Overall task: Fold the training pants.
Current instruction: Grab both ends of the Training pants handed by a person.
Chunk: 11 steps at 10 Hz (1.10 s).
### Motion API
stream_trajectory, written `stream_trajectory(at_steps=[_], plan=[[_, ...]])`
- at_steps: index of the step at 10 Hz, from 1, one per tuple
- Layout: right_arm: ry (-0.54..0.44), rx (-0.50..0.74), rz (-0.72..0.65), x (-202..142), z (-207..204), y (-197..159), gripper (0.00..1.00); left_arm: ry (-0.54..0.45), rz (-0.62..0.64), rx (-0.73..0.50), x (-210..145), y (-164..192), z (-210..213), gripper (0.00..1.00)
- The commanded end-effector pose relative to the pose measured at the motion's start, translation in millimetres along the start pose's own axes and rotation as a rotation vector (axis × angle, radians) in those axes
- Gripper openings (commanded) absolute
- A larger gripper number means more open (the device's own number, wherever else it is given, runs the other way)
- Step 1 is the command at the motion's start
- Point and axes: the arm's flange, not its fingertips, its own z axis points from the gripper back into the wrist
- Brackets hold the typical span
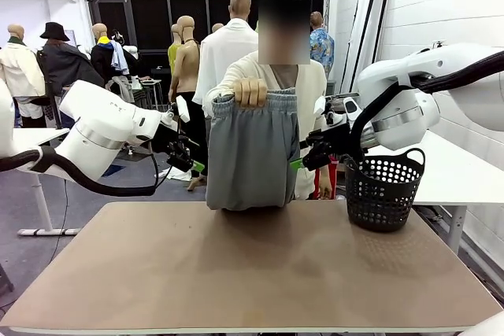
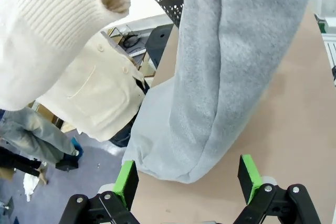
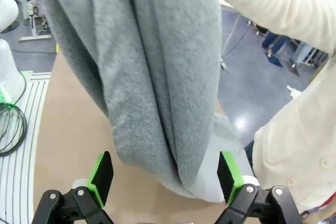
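Front view first: the person's hand [image 1: 250, 92] is pinching the training pants [image 1: 252, 151] by the waistband, centre frame. They hang straight down, long axis vertical, with the bottom end hanging free above the table [image 1: 236, 273]. My left gripper [image 1: 187, 160] sits just beside the cloth's left edge, low down. The right gripper [image 1: 309, 156] mirrors it at the right edge, with the black basket [image 1: 383, 190] off further right. Neither arm looks nearer than the other to me, it's pretty symmetric.

Left wrist view: the left gripper [image 2: 187, 179] has its jaws spread wide with nothing in them. The pants [image 2: 231, 66] come down from the top of the frame and the rounded bottom fold ends just above the gap between the green pads. So the cloth is dead ahead of the fingers.

Right wrist view: same deal. The right gripper [image 3: 165, 176] is wide open and empty, and the pants [image 3: 152, 66] drop from the top with the low corner sitting between the pads. I honestly can't tell from this angle whether the pads brush the fabric or are just short of it. My guess is that a short push forward on both sides gets the bottom edge inside the jaws.
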Motion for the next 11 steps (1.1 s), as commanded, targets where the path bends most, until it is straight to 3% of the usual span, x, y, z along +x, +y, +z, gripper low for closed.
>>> stream_trajectory(at_steps=[1, 4, 11], plan=[[-0.057, 0.006, 0.028, -3.2, -0.6, -6.0, 1.00, -0.087, 0.003, -0.079, -4.9, 6.3, -15.9, 1.00], [-0.063, 0.012, 0.018, -6.1, -2.9, -11.9, 1.00, -0.061, -0.078, -0.198, -5.2, 5.4, -17.2, 1.00], [-0.169, 0.037, 0.038, -1.8, -3.9, -11.8, 1.00, -0.220, -0.091, -0.149, 1.3, 4.1, -40.7, 1.00]])
